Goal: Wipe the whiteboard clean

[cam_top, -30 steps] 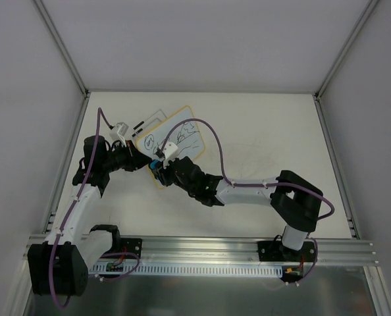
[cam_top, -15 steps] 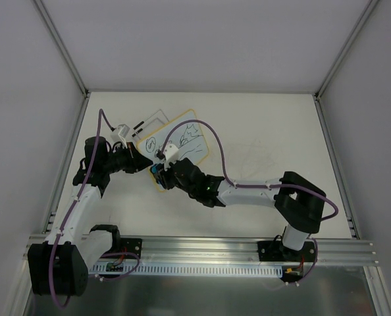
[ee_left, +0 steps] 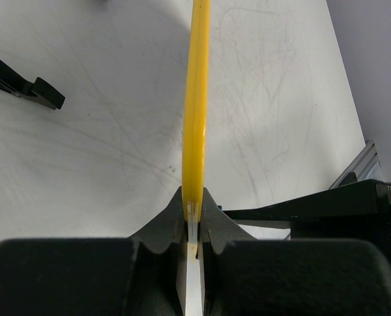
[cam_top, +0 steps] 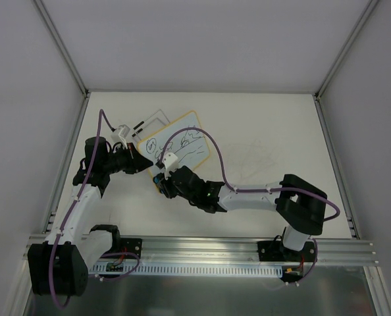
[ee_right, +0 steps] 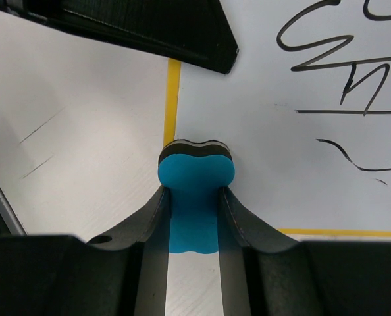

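On scuffed table (cam_top: 268,131), grey walls (cam_top: 195,39) around: left end effector (ee_left: 193,205) clamps whiteboard (ee_right: 261,171); right end effector (ee_right: 194,194) clamps eraser (ee_right: 195,172).

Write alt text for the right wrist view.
The right gripper clamps a blue eraser, its dark felt tip at a yellow-rimmed corner of the whiteboard. The board's upper right carries black scribbles.

A robotics lab cell: plain grey panel walls (cam_top: 195,39) enclose a scuffed white tabletop (cam_top: 274,125) edged by a slotted aluminium rail (cam_top: 208,249).
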`<state>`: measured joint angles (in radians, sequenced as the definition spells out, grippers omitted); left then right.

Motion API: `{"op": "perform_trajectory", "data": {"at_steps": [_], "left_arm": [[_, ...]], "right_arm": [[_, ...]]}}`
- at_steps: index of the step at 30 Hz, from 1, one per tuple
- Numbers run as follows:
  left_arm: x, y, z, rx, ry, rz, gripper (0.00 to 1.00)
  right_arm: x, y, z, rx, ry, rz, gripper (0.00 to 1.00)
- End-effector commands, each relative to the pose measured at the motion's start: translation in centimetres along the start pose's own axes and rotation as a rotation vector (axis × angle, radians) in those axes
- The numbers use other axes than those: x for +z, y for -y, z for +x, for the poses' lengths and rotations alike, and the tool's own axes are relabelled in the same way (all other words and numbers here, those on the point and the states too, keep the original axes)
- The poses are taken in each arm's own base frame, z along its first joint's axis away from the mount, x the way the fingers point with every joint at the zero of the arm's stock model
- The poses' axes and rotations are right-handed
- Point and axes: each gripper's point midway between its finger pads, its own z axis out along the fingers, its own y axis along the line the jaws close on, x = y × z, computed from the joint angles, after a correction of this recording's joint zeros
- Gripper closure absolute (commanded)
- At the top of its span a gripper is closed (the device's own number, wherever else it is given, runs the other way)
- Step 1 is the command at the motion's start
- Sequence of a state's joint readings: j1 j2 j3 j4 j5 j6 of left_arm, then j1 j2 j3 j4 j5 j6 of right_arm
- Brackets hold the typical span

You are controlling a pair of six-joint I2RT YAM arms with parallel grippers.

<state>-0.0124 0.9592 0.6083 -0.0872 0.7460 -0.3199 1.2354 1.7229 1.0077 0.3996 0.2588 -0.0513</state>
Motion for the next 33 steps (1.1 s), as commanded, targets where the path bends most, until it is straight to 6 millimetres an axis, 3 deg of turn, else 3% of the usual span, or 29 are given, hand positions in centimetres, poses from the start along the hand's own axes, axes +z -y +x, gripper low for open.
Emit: {"op": "perform_trajectory", "data": {"at_steps": [1,6,9,12,21,29,33], "left_arm": [[-0.5,3.6,-0.4,0.027,-0.003,0.15,1.0],[-0.6,3.7,-0.5,0.031,-0.002,0.155,1.0],[-0.6,3.7,-0.4,0.026,-0.007,0.158,1.0],[-0.5,3.8,-0.4,0.023,-0.01,0.164,1.0],[-0.6,3.9,-0.3,0.025,-0.012,0.169,1.0],[-0.6,4.0,-0.2,0.021,-0.017,0.174,1.0],[-0.5,4.0,-0.2,0.018,-0.019,0.175,1.0]], "right_arm": [[-0.5,-0.6,2.5,-0.004,-0.085,-0.007,1.0],[-0.9,2.3,1.7,0.041,-0.063,0.063,1.0],[-0.7,5.7,0.3,0.084,-0.024,0.111,1.0],[-0.5,7.7,-0.2,0.146,0.012,0.137,1.0],[1.6,15.4,1.2,0.277,0.045,0.235,1.0],[2.3,19.2,1.6,0.291,0.046,0.271,1.0],[2.6,18.0,1.0,0.268,0.044,0.195,1.0]]}}
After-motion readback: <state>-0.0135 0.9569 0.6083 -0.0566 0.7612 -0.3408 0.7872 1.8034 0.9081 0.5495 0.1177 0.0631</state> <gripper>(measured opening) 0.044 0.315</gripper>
